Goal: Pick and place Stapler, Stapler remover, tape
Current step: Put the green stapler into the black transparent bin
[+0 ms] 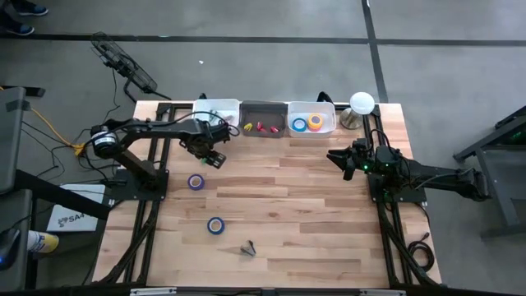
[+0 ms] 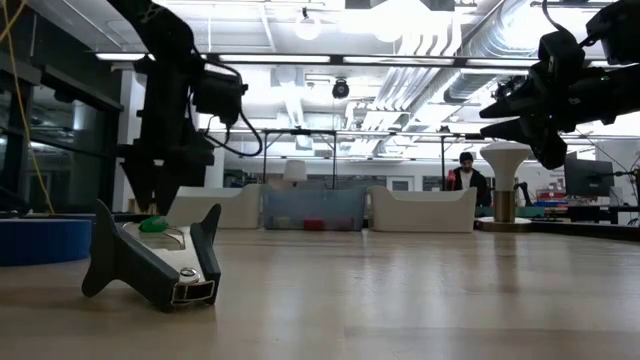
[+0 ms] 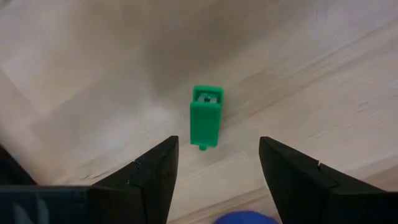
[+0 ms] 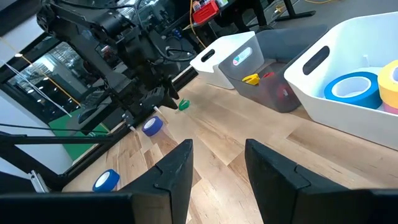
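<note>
Surface: pale wooden plank table (image 1: 312, 214), filling the centre of the high view; dark frame rails along both sides.

Room: grey floor around the table; in the low view an open hall with ceiling lights and a person (image 2: 465, 173) seated far back at right of centre.

Bins, upper edge of table: white bin (image 1: 215, 113) at left; grey bin (image 1: 263, 121) in the middle with small red and yellow pieces; white bin (image 1: 311, 118) at right holding blue and yellow-orange tape rolls.

Tape on the table: purple roll (image 1: 196, 182) at left of centre; blue roll (image 1: 215, 225) below it.

Stapler remover (image 1: 249, 247): lower centre, lying on the wood.

Green stapler (image 3: 206, 116): flat on the wood under the left gripper.

Left gripper (image 3: 217, 165): upper left, fingers parted, above the stapler, empty.

Right gripper (image 4: 217, 163): right of centre, raised, fingers parted, empty.
</note>
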